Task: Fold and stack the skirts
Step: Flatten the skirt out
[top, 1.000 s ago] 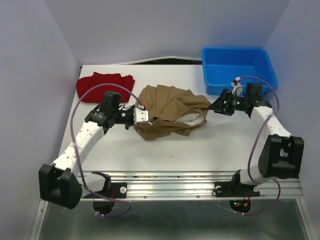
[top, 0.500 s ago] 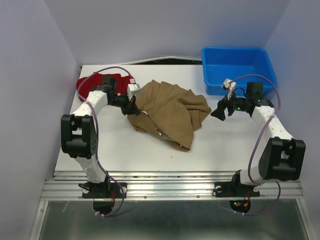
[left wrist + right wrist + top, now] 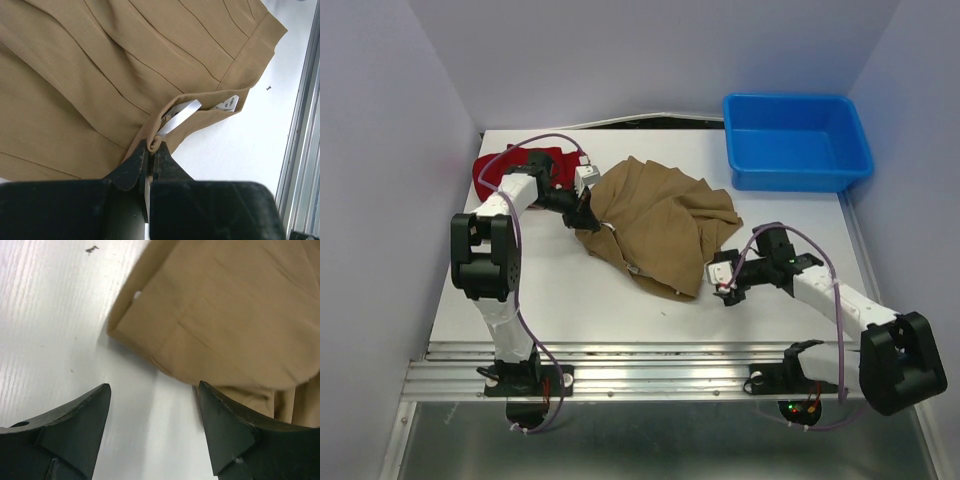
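Observation:
The tan-brown skirt (image 3: pixel 660 220) lies spread in the middle of the table, pleats showing (image 3: pixel 125 60). My left gripper (image 3: pixel 585 212) is shut on its ribbed waistband edge (image 3: pixel 152 145) at the skirt's left side, with a white label (image 3: pixel 180 114) just beyond the tips. The deep red skirt (image 3: pixel 498 172) lies at the far left, partly hidden behind the left arm. My right gripper (image 3: pixel 725 282) sits low at the tan skirt's near right corner (image 3: pixel 150 335). It is open (image 3: pixel 154 385), with bare table between the fingers and the right finger (image 3: pixel 225 425) next to the cloth's edge.
The blue bin (image 3: pixel 790 178) stands at the far right corner of the table. A metal rail (image 3: pixel 660 360) runs along the near edge. Purple walls close in the table on the left, back and right.
The left gripper has carried the tan skirt's edge back toward the red skirt, spreading the cloth. The right gripper has come from beside the bin down to the skirt's near right corner and opened.

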Controlling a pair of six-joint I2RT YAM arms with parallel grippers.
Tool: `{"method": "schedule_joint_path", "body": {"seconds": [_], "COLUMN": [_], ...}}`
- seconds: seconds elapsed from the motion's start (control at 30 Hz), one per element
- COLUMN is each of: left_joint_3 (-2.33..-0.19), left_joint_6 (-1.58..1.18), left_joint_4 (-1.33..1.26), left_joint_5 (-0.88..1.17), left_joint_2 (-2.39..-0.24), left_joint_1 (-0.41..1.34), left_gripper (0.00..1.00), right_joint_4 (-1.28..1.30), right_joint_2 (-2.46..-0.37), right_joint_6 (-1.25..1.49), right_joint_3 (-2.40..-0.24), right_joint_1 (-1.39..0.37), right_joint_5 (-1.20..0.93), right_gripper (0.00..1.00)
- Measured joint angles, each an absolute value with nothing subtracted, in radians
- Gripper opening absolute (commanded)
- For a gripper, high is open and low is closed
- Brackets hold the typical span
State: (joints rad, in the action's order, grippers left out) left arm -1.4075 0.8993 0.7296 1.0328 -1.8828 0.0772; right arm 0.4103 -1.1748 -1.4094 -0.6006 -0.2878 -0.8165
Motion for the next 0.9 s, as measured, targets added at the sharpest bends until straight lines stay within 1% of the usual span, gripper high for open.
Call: {"method": "schedule_joint_path", "body": {"seconds": [0.1, 0.23, 0.33, 0.37, 0.4, 0.47, 0.5, 0.53, 0.57, 0.63, 0.73, 0.77, 0.87, 0.9], "left_joint_3": [-1.407, -1.407, -1.4, -1.397, -1.394, -1.386, -1.382, -1.38, -1.377, -1.369, -1.359, -1.357, -1.354, -1.354], "left_joint_6": [0.888, 0.879, 0.876, 0.873, 0.873, 0.87, 0.866, 0.861, 0.857, 0.846, 0.826, 0.82, 0.824, 0.839], "left_joint_4": [0.728, 0.723, 0.717, 0.715, 0.712, 0.706, 0.702, 0.7, 0.696, 0.682, 0.67, 0.667, 0.672, 0.677], "left_joint_5": [1.032, 1.031, 1.031, 1.031, 1.031, 1.031, 1.031, 1.029, 1.029, 1.028, 1.027, 1.027, 1.026, 1.028], "left_joint_2": [-1.883, -1.883, -1.882, -1.882, -1.882, -1.882, -1.882, -1.882, -1.882, -1.878, -1.869, -1.863, -1.842, -1.832], "left_joint_1": [0.077, 0.077, 0.077, 0.077, 0.077, 0.077, 0.077, 0.077, 0.077, 0.075, 0.067, 0.062, 0.046, 0.041], "left_gripper": [0.03, 0.04, 0.04, 0.05, 0.05, 0.06, 0.06, 0.07, 0.08, 0.09, 0.13, 0.17, 0.23, 0.29], "right_joint_4": [0.324, 0.245, 0.177, 0.157, 0.141, 0.11, 0.092, 0.076, 0.068, 0.04, 0.025, 0.023, 0.014, 0.014], "right_joint_2": [-1.182, -1.224, -1.269, -1.279, -1.287, -1.306, -1.318, -1.328, -1.331, -1.328, -1.301, -1.281, -1.218, -1.2], "right_joint_6": [-1.428, -1.449, -1.472, -1.478, -1.483, -1.496, -1.496, -1.5, -1.499, -1.506, -1.47, -1.439, -1.299, -1.234], "right_joint_3": [-0.547, -0.523, -0.523, -0.522, -0.522, -0.522, -0.522, -0.521, -0.519, -0.505, -0.488, -0.486, -0.494, -0.506], "right_joint_1": [-0.395, -0.472, -0.504, -0.514, -0.523, -0.541, -0.552, -0.559, -0.564, -0.567, -0.569, -0.57, -0.57, -0.57], "right_joint_5": [-0.772, -0.722, -0.686, -0.675, -0.668, -0.658, -0.653, -0.649, -0.648, -0.649, -0.659, -0.666, -0.678, -0.676], "right_gripper": [0.73, 0.71, 0.66, 0.63, 0.54, 0.45, 0.36, 0.3, 0.16, 0.01, 0.01, 0.01, 0.01, 0.01]}}
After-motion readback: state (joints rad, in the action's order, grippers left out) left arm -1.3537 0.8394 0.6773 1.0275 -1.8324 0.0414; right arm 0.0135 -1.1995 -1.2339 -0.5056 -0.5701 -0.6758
